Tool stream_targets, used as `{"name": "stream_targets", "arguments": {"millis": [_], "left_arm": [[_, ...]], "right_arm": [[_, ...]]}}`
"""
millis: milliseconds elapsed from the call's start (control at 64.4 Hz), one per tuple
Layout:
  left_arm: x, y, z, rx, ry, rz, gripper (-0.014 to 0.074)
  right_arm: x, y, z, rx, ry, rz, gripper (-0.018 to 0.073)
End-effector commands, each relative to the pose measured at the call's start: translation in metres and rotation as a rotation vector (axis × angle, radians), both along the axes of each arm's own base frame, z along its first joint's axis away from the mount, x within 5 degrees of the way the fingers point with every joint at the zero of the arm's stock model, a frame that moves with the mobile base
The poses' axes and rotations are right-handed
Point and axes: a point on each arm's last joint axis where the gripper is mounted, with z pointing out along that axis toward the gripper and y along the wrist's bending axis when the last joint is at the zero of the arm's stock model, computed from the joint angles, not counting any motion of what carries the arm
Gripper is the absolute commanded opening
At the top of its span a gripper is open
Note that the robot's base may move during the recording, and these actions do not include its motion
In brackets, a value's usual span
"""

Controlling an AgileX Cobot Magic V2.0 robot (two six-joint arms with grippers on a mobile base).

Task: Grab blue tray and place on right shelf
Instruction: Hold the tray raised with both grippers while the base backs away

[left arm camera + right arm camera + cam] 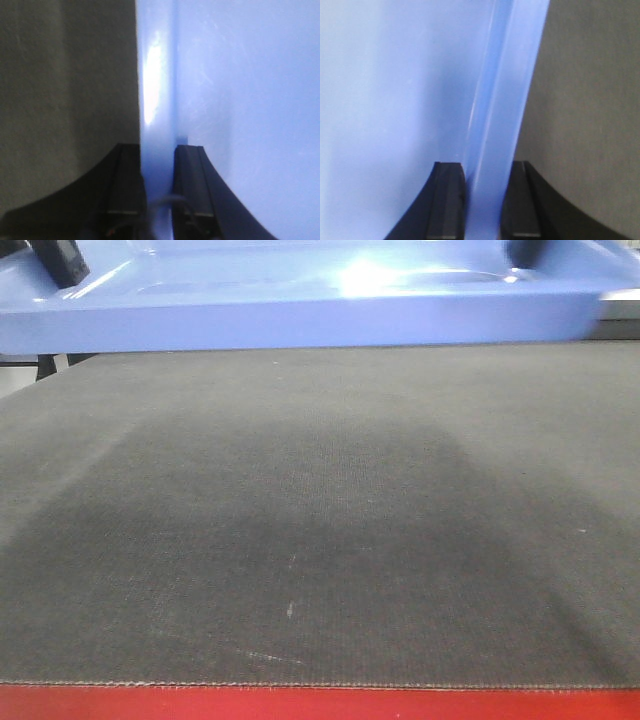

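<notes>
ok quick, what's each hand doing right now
left hand: closed on the blue tray rim
right hand: closed on the blue tray rim too

1. The tray (pixel 300 310) stretches left to right in the air above the tabletop (pixel 320 540).
2. The left gripper (pixel 159 170) clamps the tray's left rim, with one finger inside the tray and one outside, over the tabletop.
3. The right gripper (pixel 485 175) clamps the right rim the same way.
4. Bare tabletop lies before the tray.
</notes>
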Motion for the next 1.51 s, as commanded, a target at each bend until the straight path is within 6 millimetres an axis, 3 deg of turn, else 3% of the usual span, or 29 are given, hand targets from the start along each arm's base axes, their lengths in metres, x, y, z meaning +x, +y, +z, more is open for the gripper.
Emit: {"name": "stream_targets", "arguments": {"millis": [0, 93, 264, 497, 730, 1490], "left_arm": [[-0.021, -0.003, 0.016, 0.049, -0.062, -0.027, -0.0041], [-0.041, -0.016, 0.012, 0.095, -0.042, -0.050, -0.0041], [-0.067, -0.031, 0.010, 0.140, -0.035, -0.080, -0.0041], [-0.089, -0.035, 0.020, 0.125, -0.036, -0.108, -0.0041], [-0.093, -0.031, 0.024, 0.114, -0.051, -0.090, -0.0049], [-0.094, -0.032, 0.024, 0.100, -0.032, -0.094, -0.0048]], "right_arm": [[-0.020, -0.016, 0.012, -0.039, -0.090, 0.021, 0.0057], [-0.038, -0.024, 0.004, -0.023, -0.072, 0.023, 0.0057], [-0.059, -0.036, 0.009, -0.013, -0.089, 0.017, 0.0057], [-0.081, -0.048, 0.024, 0.009, -0.123, 0.007, 0.0057], [-0.093, -0.054, 0.033, 0.032, -0.165, 0.005, 0.0057], [-0.093, -0.055, 0.033, 0.031, -0.164, 0.005, 0.0057]]}}
